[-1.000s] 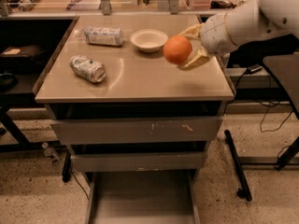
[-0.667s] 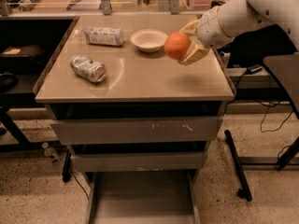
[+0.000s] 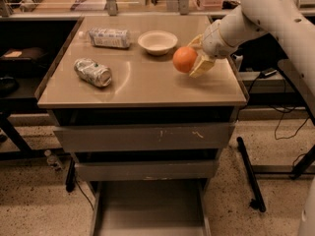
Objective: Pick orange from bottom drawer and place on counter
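Counter under you, open patch right of centre. Bottom drawer hangs open below. Gripper hovers over counter's right half, near white bowl. Fingers pinch orange above surface. Lower straight, touch down, release gently; fruit likely rolls toward edge.
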Robot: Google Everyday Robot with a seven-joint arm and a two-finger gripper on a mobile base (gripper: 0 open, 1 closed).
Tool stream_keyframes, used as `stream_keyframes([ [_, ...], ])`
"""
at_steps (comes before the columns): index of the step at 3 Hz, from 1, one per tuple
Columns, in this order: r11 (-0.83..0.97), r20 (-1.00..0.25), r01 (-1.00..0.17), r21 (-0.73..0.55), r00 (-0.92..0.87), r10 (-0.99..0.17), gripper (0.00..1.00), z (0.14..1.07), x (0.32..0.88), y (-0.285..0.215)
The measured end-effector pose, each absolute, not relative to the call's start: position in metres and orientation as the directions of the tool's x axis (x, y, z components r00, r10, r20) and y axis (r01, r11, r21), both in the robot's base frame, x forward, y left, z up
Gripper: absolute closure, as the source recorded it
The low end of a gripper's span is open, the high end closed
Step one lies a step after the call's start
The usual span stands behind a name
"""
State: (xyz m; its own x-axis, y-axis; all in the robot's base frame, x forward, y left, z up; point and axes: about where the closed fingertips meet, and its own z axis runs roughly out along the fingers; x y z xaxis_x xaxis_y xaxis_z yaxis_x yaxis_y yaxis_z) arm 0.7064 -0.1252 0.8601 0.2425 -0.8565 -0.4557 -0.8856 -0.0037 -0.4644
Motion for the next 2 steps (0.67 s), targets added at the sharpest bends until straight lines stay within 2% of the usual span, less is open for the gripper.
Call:
stream_keyframes([
  [1,-0.018,-0.467,-0.905,-0.426,0.237,-0.852,1.0,0.8378,0.7093,-0.121],
  [2,-0.018,-0.467,-0.905,-0.425,0.237,-0.852,0.8,0.8375,0.7093,-0.1209],
])
